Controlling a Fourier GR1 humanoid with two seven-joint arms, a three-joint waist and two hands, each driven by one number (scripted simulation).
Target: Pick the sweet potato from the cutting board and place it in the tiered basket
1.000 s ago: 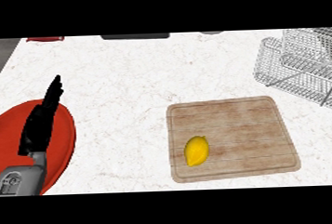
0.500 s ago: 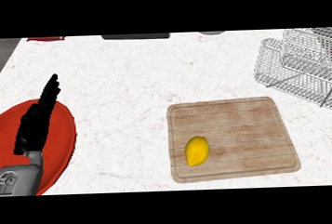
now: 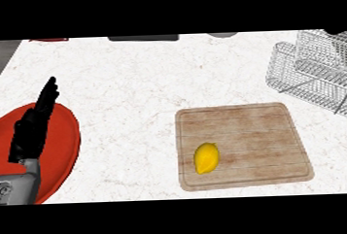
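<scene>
Two hands appear in the head view. The left hand (image 3: pixel 35 127) is at the left edge, black, with its fingers straight and held together, pointing toward the far side of the counter. It holds nothing. Its grey forearm (image 3: pixel 14 188) enters from the near left corner. Hand and forearm lie over a red plate (image 3: pixel 62 142), which rests on the white speckled counter (image 3: pixel 132 81) at the near left. Only a small black part of the right hand appears, at the top edge above the basket.

Near the right of centre lies a wooden cutting board (image 3: pixel 242 143), roughly square, with rounded corners and a shallow groove along its border. On the near left part of the board rests the sweet potato (image 3: pixel 206 157), a yellow, oval body with its long axis running near to far and slightly tilted. It lies well apart from the left hand, with bare counter between the board and the plate.

At the far right stands the tiered basket (image 3: pixel 315 68), made of grey wire mesh, partly cut off by the right edge. It is separated from the board by a strip of counter. Along the far edge several dark and red objects are visible only in part; their kind cannot be told.
</scene>
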